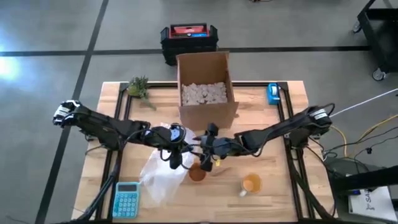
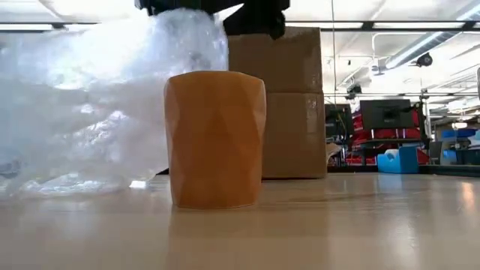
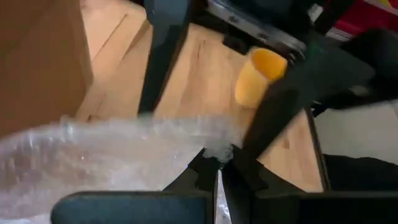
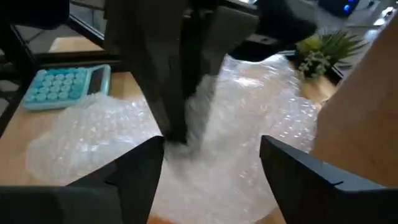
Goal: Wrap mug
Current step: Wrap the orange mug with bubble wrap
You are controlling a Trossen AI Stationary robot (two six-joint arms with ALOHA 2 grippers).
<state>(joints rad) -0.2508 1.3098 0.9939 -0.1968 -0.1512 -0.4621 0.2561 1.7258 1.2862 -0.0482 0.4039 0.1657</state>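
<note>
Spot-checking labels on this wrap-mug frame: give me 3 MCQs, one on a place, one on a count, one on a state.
1. Where does the calculator lie in the high view?
A. near the table's front-left corner
B. inside the cardboard box
C. beside the plant

2. How many cups stand on the table?
A. one
B. two
C. four

3. What is the left hand doing?
A. hanging open over bare wood
B. shut on the bubble wrap
C. gripping the plant

Key: 1 A, the teal calculator sits at the table's front-left, far from the cardboard box and plant. 2 B, a brown cup near the centre and a yellow cup to its right. 3 B, the left wrist view shows its fingers pinched on the bubble wrap; the right hand is open nearby.
</note>
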